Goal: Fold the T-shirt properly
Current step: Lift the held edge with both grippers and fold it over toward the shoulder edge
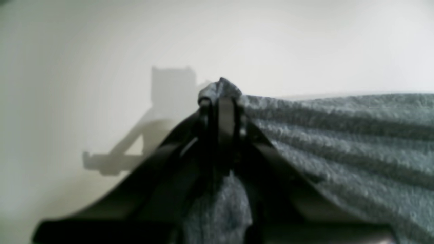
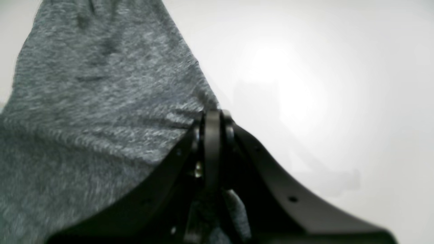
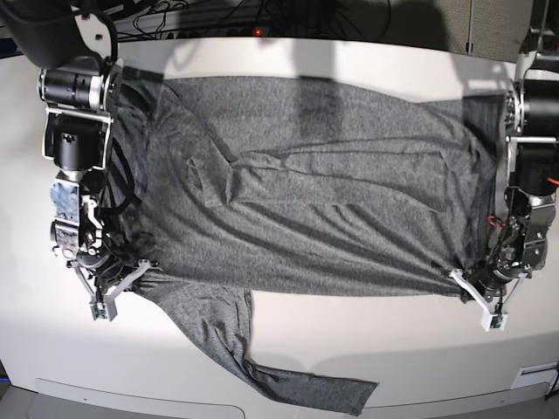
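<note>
A grey T-shirt (image 3: 306, 192) lies spread across the white desk (image 3: 349, 340); the left end effector (image 1: 220, 101) and right end effector (image 2: 212, 118) each pinch a near corner, likely to lift that edge for folding.

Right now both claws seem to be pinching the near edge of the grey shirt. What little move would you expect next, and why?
Probably a small lift of both together. The left claw and right claw are each shut on the T-shirt, at the two near corners of its body, which lies flat on the table. Raising that edge would let it be carried over.
</note>
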Controlling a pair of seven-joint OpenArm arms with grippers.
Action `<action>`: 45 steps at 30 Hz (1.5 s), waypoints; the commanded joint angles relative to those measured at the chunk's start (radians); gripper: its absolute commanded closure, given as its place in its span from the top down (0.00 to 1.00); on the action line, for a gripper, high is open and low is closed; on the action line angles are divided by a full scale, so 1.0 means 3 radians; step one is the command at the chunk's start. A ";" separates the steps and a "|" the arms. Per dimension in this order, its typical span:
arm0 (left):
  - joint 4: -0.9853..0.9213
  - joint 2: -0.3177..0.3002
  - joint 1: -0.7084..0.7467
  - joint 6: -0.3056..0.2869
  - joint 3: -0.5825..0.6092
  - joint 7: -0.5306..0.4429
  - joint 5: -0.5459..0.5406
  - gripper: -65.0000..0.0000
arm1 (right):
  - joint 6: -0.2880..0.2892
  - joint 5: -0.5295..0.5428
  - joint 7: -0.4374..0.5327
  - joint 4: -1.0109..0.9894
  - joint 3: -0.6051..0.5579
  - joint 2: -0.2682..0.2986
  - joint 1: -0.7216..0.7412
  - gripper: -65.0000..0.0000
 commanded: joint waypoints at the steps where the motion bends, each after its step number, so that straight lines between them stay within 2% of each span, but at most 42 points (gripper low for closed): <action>1: 0.0048 -0.0050 -0.0114 0.0022 -0.0009 -0.0023 -0.0014 0.00 | 0.0094 0.0086 0.0056 0.0078 0.0005 0.0043 0.0103 0.00; 6: 0.0122 -0.0058 -0.0108 0.0020 -0.0009 0.0225 -0.0064 0.00 | 0.0354 0.0103 0.0009 0.0270 0.0004 0.0041 0.0053 0.00; 10: 0.0376 -0.0104 -0.0067 0.0020 -0.0009 0.0463 -0.0132 0.00 | 0.0486 0.0298 -0.0195 0.0598 0.0004 0.0039 -0.0056 0.00; 15: 0.0940 -0.0230 0.0164 0.0022 -0.0010 0.0716 -0.0261 0.00 | 0.0492 0.0314 -0.0266 0.1072 0.0005 0.0051 -0.0343 0.00; 19: 0.1333 -0.0360 0.0439 0.0022 -0.0009 0.0767 -0.0267 0.00 | 0.0492 0.0334 -0.0278 0.1431 0.0005 0.0074 -0.0632 0.00; 25: 0.1881 -0.0558 0.0855 0.0022 -0.0010 0.0903 -0.0514 0.00 | 0.0490 0.0334 -0.0298 0.1989 0.0005 0.0098 -0.1030 0.00; 34: 0.2768 -0.0778 0.1205 0.0058 -0.0010 0.1161 -0.0511 0.00 | 0.0484 0.0336 -0.0444 0.2513 0.0008 0.0141 -0.1386 0.00; 37: 0.2934 -0.0781 0.1213 0.0135 -0.0010 0.1320 -0.0510 0.00 | 0.0483 0.0337 -0.0470 0.2613 0.0008 0.0141 -0.1451 0.00; 45: 0.3009 -0.0861 0.1221 0.0135 -0.0010 0.1532 -0.0512 0.00 | 0.0483 0.0356 -0.0584 0.2937 0.0134 0.0141 -0.1603 0.00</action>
